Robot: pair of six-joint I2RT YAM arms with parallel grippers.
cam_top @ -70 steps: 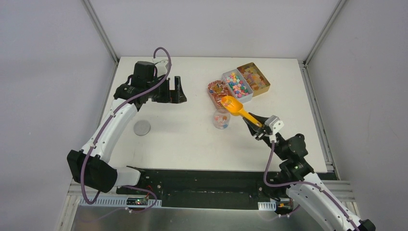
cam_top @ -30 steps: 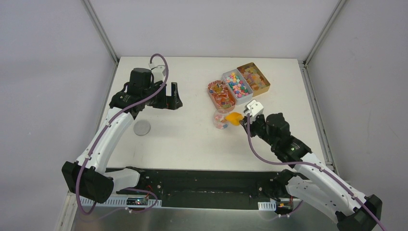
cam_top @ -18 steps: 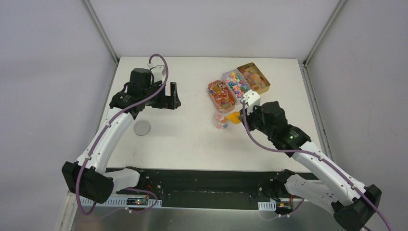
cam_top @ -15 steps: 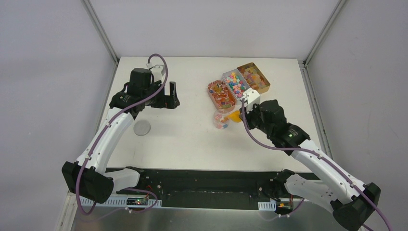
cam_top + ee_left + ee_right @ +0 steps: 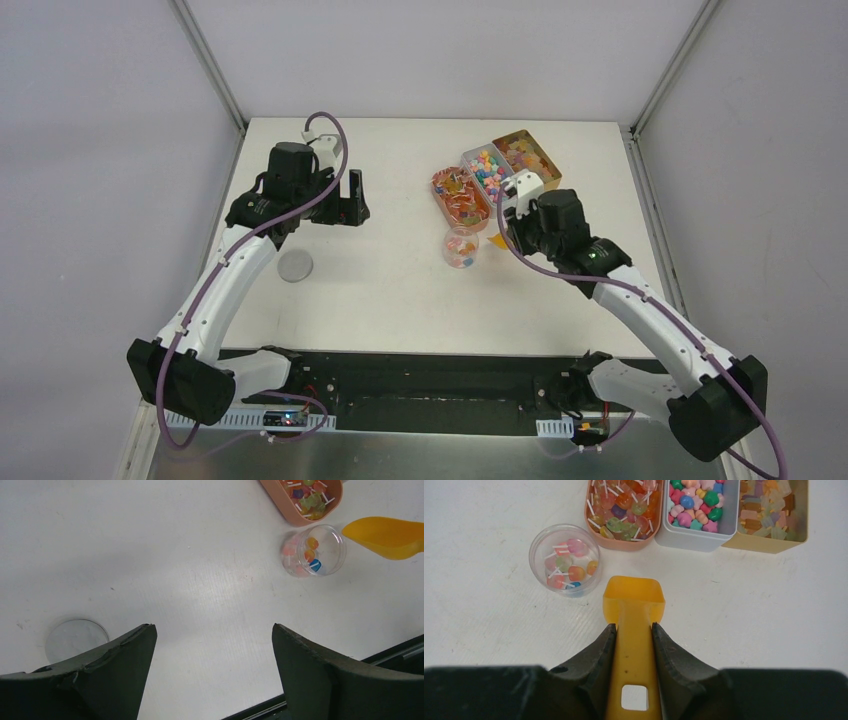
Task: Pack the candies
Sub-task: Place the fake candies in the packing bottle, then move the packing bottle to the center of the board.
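Observation:
The candies (image 5: 696, 500) fill a white tin (image 5: 490, 172), the middle of three tins at the back right. My right gripper (image 5: 634, 627) is shut on the handle of the orange scoop (image 5: 634, 600). The scoop looks empty and hangs over the table just right of a clear jar (image 5: 565, 560), in front of the tins. The jar (image 5: 461, 247) holds a few small sweets with white sticks. In the top view my right gripper (image 5: 510, 235) hides most of the scoop. My left gripper (image 5: 212, 630) is open and empty, high over the left of the table (image 5: 350, 200).
A pink oval tin (image 5: 458, 195) of stick sweets stands left of the white tin, and a yellow tin (image 5: 527, 160) of pale sweets stands to its right. A flat grey round lid (image 5: 295, 266) lies at the left, also in the left wrist view (image 5: 76, 639).
My right arm swung the scoop from over the pink tin to the jar's rim, then drew it back to the right of the jar. My left gripper drifted slightly left.

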